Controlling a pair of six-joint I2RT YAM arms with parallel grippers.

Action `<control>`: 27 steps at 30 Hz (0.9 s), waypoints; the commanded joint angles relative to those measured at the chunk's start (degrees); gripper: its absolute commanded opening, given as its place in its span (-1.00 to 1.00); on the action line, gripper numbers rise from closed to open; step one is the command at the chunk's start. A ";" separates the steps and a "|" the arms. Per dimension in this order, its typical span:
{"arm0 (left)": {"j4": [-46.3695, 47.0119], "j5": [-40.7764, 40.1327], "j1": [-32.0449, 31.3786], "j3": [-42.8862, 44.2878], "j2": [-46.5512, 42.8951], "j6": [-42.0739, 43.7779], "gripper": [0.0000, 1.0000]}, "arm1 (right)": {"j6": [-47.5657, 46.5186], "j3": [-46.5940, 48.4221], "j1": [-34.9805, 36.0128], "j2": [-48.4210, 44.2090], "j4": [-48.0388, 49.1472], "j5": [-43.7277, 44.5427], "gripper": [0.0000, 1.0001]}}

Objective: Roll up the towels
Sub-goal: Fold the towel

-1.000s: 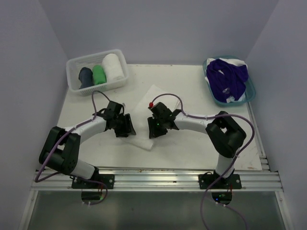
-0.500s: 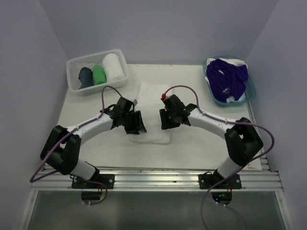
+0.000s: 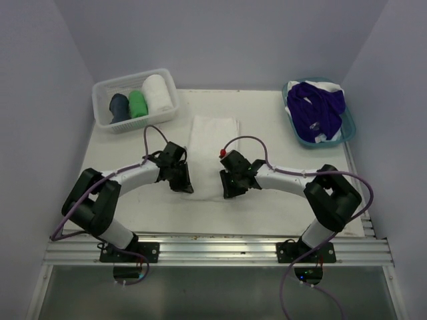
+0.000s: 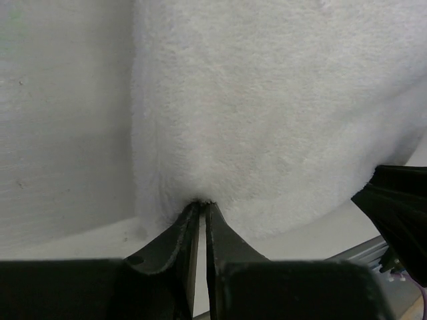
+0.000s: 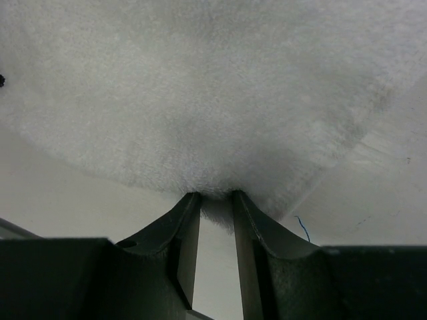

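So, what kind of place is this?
Likely a robot test cell: plain walls enclose a table, a left arm and right arm are bolted to a rail, and a basket holds rolled towels.

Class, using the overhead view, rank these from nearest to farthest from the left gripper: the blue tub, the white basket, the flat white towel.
1. White towel, pinched by the left gripper, mid-table.
2. White basket, back left.
3. Blue tub, back right.

A white terry towel (image 3: pixel 212 143) lies flat at mid-table, its length running 12 to 6 o'clock, its near edge (image 4: pixel 200 193) puckered at two spots. At 10 o'clock sit three finished rolls side by side (navy roll (image 3: pixel 119 107), green roll (image 3: pixel 137 104), white roll (image 3: pixel 156 93)). At 2 o'clock a purple towel (image 3: pixel 317 107) lies crumpled.
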 commanded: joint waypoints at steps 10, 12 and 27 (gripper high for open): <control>-6.04 -4.67 0.41 0.40 -16.91 3.77 -0.14 | -0.44 -2.49 0.00 -12.93 -4.26 7.56 -0.27; -5.43 -4.49 0.41 -1.36 -17.27 3.60 0.28 | -0.35 -3.11 0.00 -12.85 -4.43 7.56 -0.18; 6.17 -1.42 0.41 -11.75 -13.67 0.78 0.12 | 5.36 -10.49 0.00 -9.86 4.00 1.32 0.10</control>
